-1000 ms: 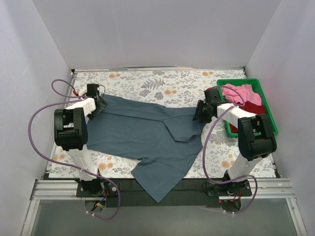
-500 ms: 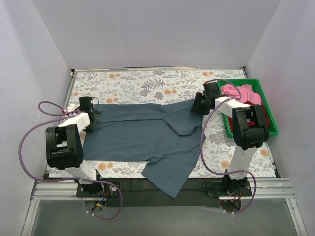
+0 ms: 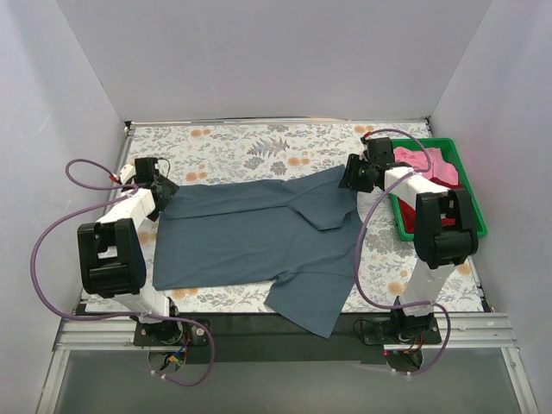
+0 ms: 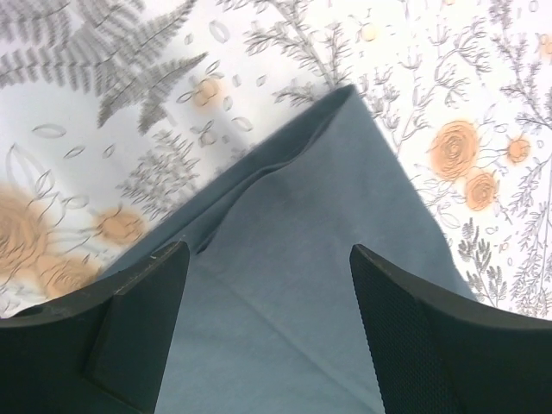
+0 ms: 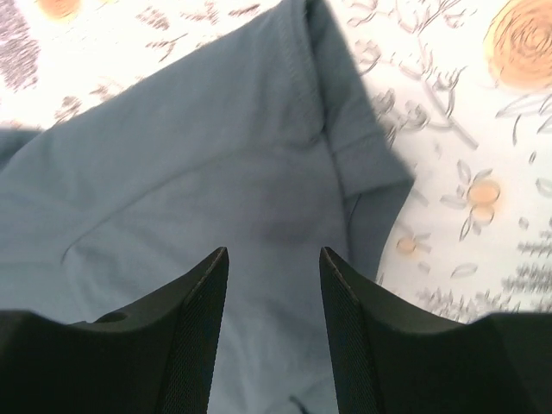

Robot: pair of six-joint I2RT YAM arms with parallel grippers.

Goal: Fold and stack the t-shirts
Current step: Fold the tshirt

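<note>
The slate blue-grey t-shirt (image 3: 250, 233) lies spread across the middle of the table, its lower part hanging over the near edge. My left gripper (image 3: 164, 185) is open over its far left corner; in the left wrist view the gripper (image 4: 266, 250) stands wide open above the flat cloth (image 4: 328, 216). My right gripper (image 3: 349, 175) is open over the shirt's far right corner; in the right wrist view the gripper (image 5: 272, 252) hangs above the cloth (image 5: 216, 155) beside a sleeve. The pink shirt (image 3: 423, 162) and the dark red shirt (image 3: 411, 213) lie in the bin.
The green plastic bin (image 3: 438, 142) stands at the right edge of the flowered table cover (image 3: 259, 147). White walls close in the left, back and right sides. Purple cables loop beside both arms.
My right gripper has moved toward the far side and the blue-grey shirt has come with it, so less of it hangs over the near edge. It now lies flatter.
</note>
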